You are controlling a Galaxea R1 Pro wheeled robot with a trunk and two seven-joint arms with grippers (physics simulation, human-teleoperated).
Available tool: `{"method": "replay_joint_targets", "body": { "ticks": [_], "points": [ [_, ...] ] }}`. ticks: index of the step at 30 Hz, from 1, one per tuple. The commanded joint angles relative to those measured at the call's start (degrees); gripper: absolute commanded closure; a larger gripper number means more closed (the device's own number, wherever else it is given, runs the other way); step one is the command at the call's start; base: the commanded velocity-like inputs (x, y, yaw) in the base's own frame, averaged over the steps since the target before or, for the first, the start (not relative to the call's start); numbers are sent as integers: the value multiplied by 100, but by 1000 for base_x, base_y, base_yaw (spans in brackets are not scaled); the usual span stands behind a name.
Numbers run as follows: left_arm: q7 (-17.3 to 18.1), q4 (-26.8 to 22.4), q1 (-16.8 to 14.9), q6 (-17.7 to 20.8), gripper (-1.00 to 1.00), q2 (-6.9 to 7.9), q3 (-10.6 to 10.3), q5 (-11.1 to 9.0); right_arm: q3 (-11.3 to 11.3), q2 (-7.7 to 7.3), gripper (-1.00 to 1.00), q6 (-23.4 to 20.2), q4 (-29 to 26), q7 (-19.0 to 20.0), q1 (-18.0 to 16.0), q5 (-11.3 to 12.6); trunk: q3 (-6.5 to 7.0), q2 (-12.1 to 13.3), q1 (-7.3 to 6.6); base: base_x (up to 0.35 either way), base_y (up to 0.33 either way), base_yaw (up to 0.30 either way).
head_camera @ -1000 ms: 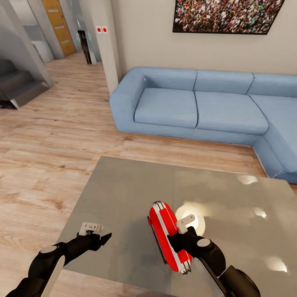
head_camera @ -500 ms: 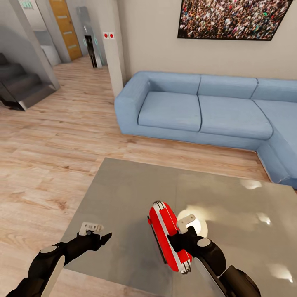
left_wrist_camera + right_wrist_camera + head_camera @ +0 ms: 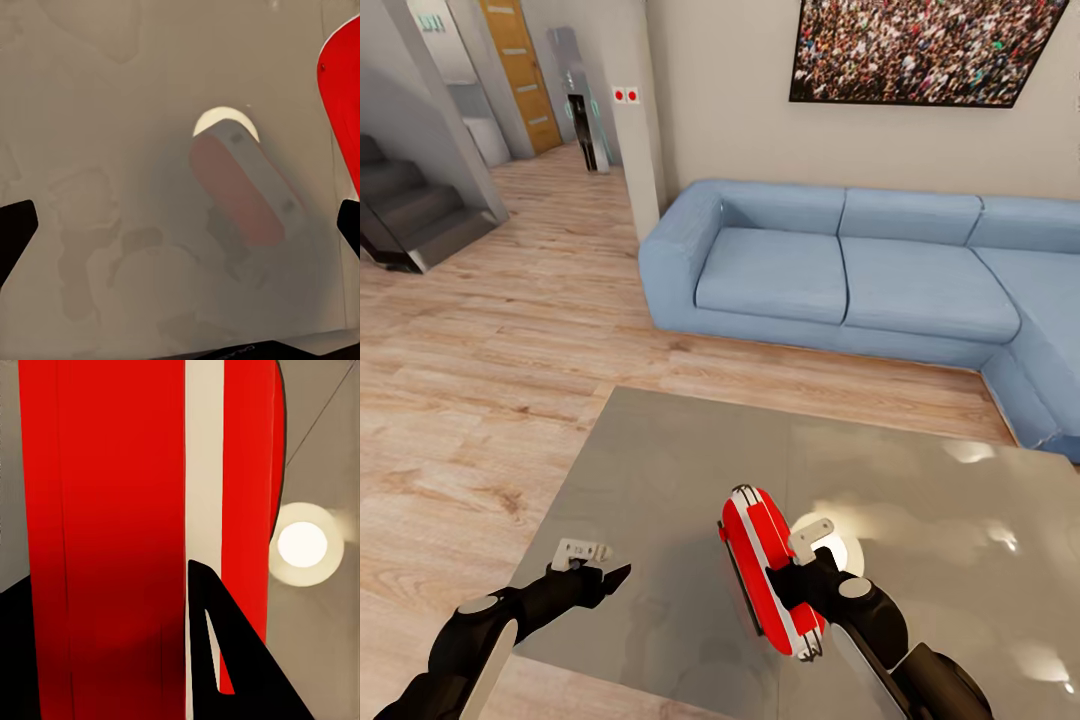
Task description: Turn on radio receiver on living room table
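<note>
Near the table's front edge, at 6 o'clock in the head view, the radio receiver is up in the air above the table, clenched in the right gripper. The left gripper, at 8 o'clock, hangs released over bare tabletop beside the left edge. Open floor separates table and sofa. No lettering is readable.

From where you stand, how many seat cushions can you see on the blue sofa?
3: the blue sofa's left cushion, a middle one, and a third at the corner, cut off by the picture's edge; more may lie beyond.
</note>
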State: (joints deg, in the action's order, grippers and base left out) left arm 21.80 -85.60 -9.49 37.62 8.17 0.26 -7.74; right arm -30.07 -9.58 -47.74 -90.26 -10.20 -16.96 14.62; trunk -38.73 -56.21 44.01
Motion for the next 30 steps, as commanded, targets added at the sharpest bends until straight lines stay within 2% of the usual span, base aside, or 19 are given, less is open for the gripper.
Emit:
{"method": "replay_joint_targets", "body": {
  "ticks": [1,8,19,22,23,26,28,30],
  "points": [
    [0,0,0,0,-100,0,0,0,0,0,100,1,-1,1,-1,2,9,0,0,0,0,0],
    [0,0,0,0,-100,0,0,0,109,0,100,1,-1,1,-1,-1,41,0,0,0,0,0],
    [0,0,0,0,-100,0,0,0,124,0,100,2,-1,-21,-1,-10,42,0,0,0,0,0],
    [0,2,0,0,-100,0,0,0,117,-1,100,2,-1,-194,-1,-41,42,0,0,0,0,0],
    [0,1,0,0,-100,0,0,0,116,0,100,2,-1,-401,10,-78,42,0,0,0,0,0],
    [5,2,0,0,-100,0,0,0,109,45,100,6,5,-1160,31,-559,42,0,0,0,0,0],
    [7,0,0,0,-100,2,0,0,107,118,100,113,7,-1441,10,-1072,42,0,0,0,0,0],
    [8,0,0,0,-100,2,0,0,107,215,100,420,8,-1545,3,-1774,42,0,0,0,0,0]
  ]
}}
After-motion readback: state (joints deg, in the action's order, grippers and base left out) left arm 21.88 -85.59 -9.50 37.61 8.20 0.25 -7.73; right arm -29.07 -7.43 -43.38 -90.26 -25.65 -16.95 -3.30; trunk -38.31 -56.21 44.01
